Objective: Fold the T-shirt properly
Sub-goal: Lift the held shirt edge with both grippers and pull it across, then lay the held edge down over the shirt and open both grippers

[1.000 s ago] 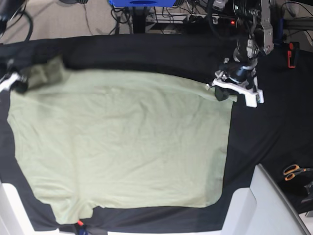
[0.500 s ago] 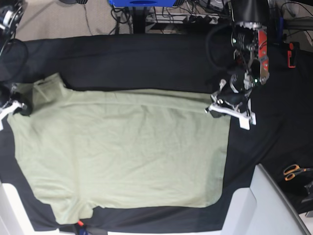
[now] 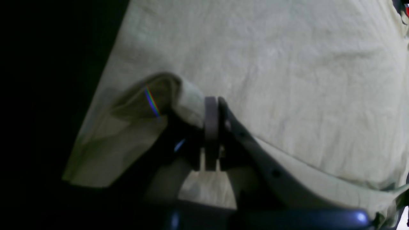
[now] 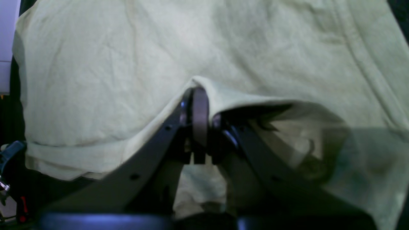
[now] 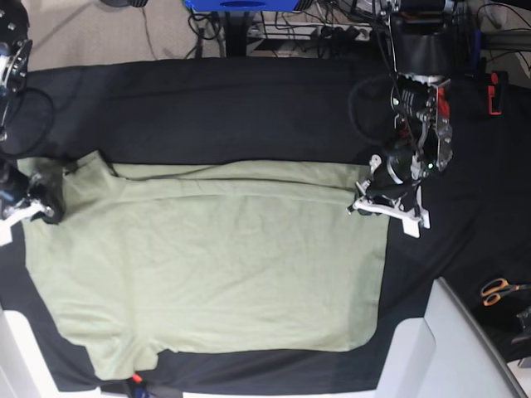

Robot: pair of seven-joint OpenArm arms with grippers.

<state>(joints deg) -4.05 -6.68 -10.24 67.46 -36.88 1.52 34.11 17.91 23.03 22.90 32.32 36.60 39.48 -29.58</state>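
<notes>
While spread flat — T-shirt (image 5: pixel 207 265) corners prob. in both claws' pinch.

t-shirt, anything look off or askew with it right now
Nothing damaged. The T-shirt is creased, and its far edge sits folded over, pinched at both corners by the left gripper and right gripper. One sleeve juts out near the front-left corner.

Robotics lab — black-draped table (image 5: pixel 207 91), cable tangle (image 5: pixel 332 25) on floor behind.
</notes>
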